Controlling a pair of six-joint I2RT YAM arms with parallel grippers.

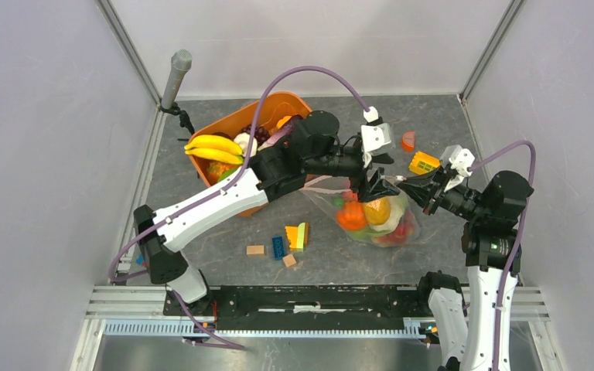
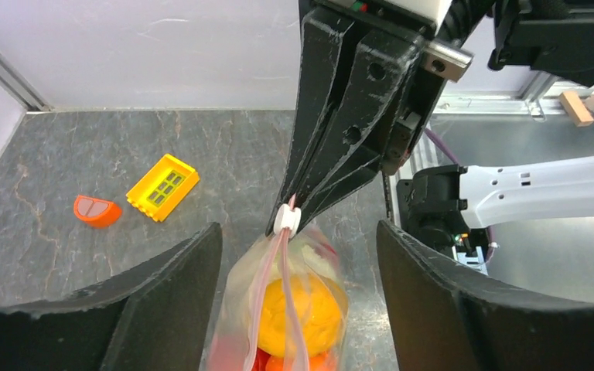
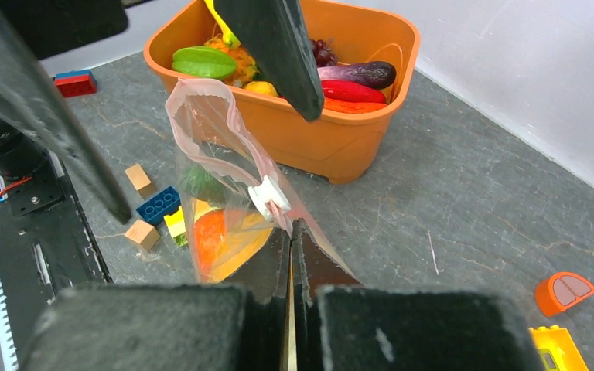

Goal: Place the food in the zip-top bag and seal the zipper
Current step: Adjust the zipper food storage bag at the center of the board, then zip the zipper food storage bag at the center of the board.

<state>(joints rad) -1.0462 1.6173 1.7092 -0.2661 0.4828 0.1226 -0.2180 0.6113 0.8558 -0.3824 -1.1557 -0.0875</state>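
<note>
1. Location: the clear, crinkly plastic zip-top bag (image 1: 371, 220) is held up by its corner, its mouth well above the grey table (image 1: 340, 267), between the two arms. It is just beside the orange oval plastic tub (image 3: 332, 131). Bright toy food is inside it, with a round orange fruit (image 2: 294, 313) uppermost.
2. Right jaws: pressed together, pinching the bag's corner at one end of the narrow pale pink zipper (image 3: 240, 147). The small white slider tab (image 2: 287, 219) sits right against that pinch.
3. Left jaws: spread wide and holding nothing. Their dark fingers (image 2: 162, 301) stand one on each side of the bag's mouth edge and appear clear of the plastic.
4. Key relation: the slider tab lies straight ahead of the left jaws, midway between the fingertips and about level with them. The zipper's long axis follows the line joining the two wrists. From the tab back toward the left arm the two pink lips part into an open loop, so that stretch looks unsealed.
5. Judgement: the left arm is the free one and well placed. It would need to nip the tab and draw it back along the strip toward its own wrist while the right pinch anchors the far end. The thin film could bunch, or the jaws could catch plastic instead of the tab.
6. Yellow plastic bananas (image 1: 215, 147) and other toy pieces lie in the tub.
</note>
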